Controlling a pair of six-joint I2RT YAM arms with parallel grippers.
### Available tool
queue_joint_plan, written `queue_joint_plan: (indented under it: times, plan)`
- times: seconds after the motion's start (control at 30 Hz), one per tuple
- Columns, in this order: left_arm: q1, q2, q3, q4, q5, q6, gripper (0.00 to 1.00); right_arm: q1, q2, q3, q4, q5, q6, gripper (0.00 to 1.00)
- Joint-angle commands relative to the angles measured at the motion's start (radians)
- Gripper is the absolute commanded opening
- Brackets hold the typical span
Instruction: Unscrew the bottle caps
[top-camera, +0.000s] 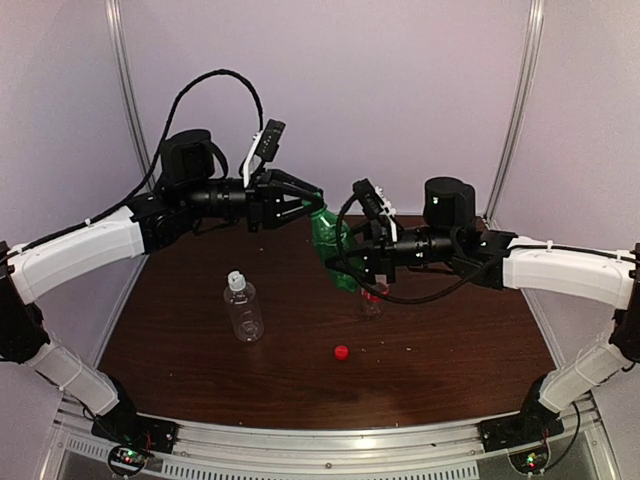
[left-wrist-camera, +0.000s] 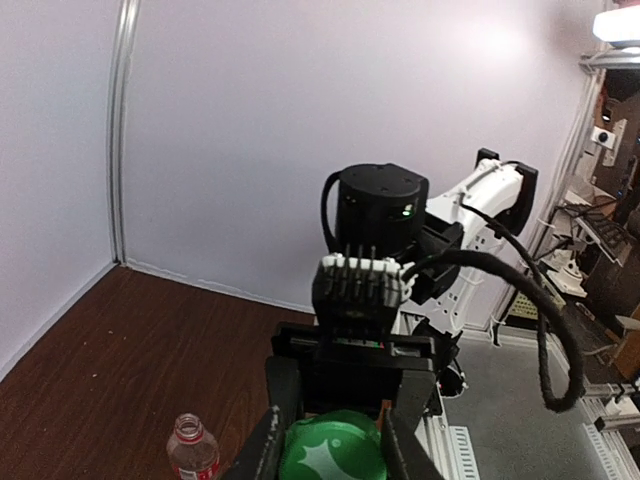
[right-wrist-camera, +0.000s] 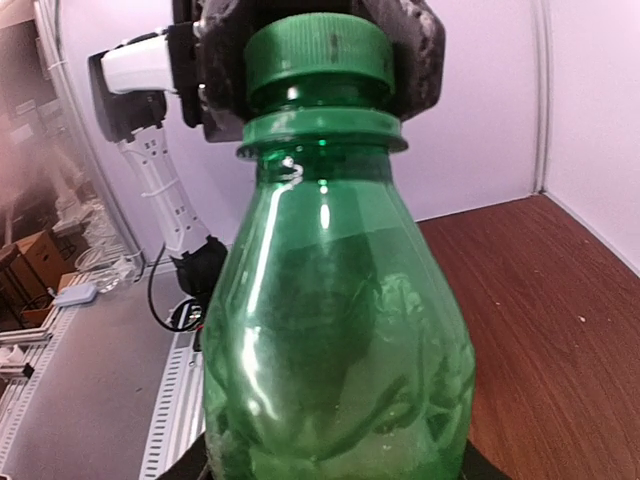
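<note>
Green bottle (top-camera: 328, 238): tilted, aloft over tabletop (top-camera: 450, 340), right hand (top-camera: 345, 264) grasping lower body.
Green cap (right-wrist-camera: 318, 55): on neck, left hand (top-camera: 311, 205) clenched around it.
Clear bottle (top-camera: 243, 312), white cap (top-camera: 236, 281) on: upright on tabletop.
Red cap (top-camera: 341, 352): loose, near uncapped red-label bottle (top-camera: 371, 303).

We see a dark wooden worktop (top-camera: 450, 345) carrying an upright clear bottle (top-camera: 243, 312) with a white cap (top-camera: 236, 281), a loose red cap (top-camera: 341, 352), and, seemingly standing, a half-hidden red-labelled bottle (top-camera: 371, 300).

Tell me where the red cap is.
In the top view the red cap lies on the table, right of the clear bottle and just in front of the open red-labelled bottle.
</note>
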Motion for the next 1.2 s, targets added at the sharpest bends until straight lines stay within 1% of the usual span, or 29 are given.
queue_joint_plan:
  times: [0.0,0.17,0.3,0.47,0.57,0.7,0.87,1.17]
  plan:
    - [-0.026,-0.026,0.062,-0.057,-0.264,-0.107,0.18,-0.002,-0.038,-0.005,-0.013,0.314,-0.015,0.5]
    - [-0.058,-0.024,0.083,-0.095,-0.452,-0.197,0.19,0.035,-0.051,-0.035,0.005,0.538,-0.057,0.49]
    - [-0.065,-0.014,0.089,-0.113,-0.521,-0.254,0.21,0.067,-0.051,-0.037,0.0,0.659,-0.103,0.49]
    - [-0.072,0.005,0.094,-0.119,-0.566,-0.29,0.23,0.106,-0.043,-0.035,0.01,0.742,-0.137,0.48]
    - [-0.073,0.012,0.097,-0.117,-0.564,-0.292,0.26,0.113,-0.039,-0.036,0.023,0.753,-0.144,0.48]
    - [-0.072,0.013,0.086,-0.096,-0.541,-0.285,0.28,0.113,-0.043,-0.044,0.04,0.721,-0.14,0.48]
    - [-0.073,0.01,0.078,-0.097,-0.548,-0.282,0.3,0.113,-0.048,-0.054,0.045,0.714,-0.142,0.48]
    - [-0.072,0.016,0.067,-0.076,-0.52,-0.273,0.36,0.113,-0.057,-0.064,0.068,0.661,-0.139,0.48]
